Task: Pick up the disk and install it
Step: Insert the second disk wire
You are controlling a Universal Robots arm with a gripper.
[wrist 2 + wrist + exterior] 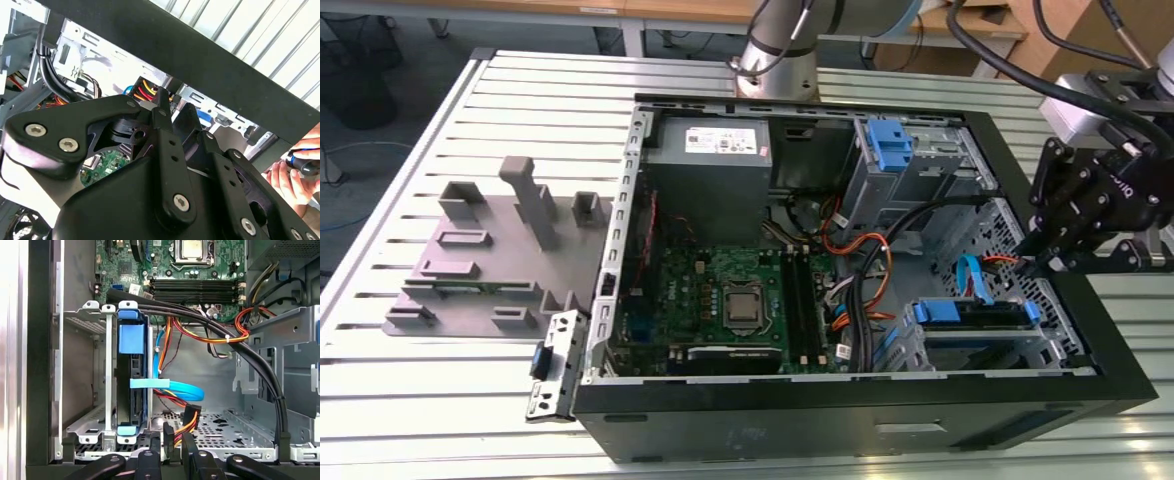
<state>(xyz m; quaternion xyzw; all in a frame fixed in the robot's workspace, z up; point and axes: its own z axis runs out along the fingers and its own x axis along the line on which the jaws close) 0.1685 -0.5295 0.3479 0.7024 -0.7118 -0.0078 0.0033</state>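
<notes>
Empty, nearly closed fingers of the gripper [172, 440] are held beside the disk [131, 390] seated in its cage [92, 365].

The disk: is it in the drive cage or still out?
In. The disk stands on edge between the drive cage walls, its blue rails inside; the gripper sits close by, holding nothing.

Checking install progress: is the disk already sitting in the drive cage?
Yes: the disk, with its blue rails, stands inside the metal drive cage in the first wrist view.
</notes>
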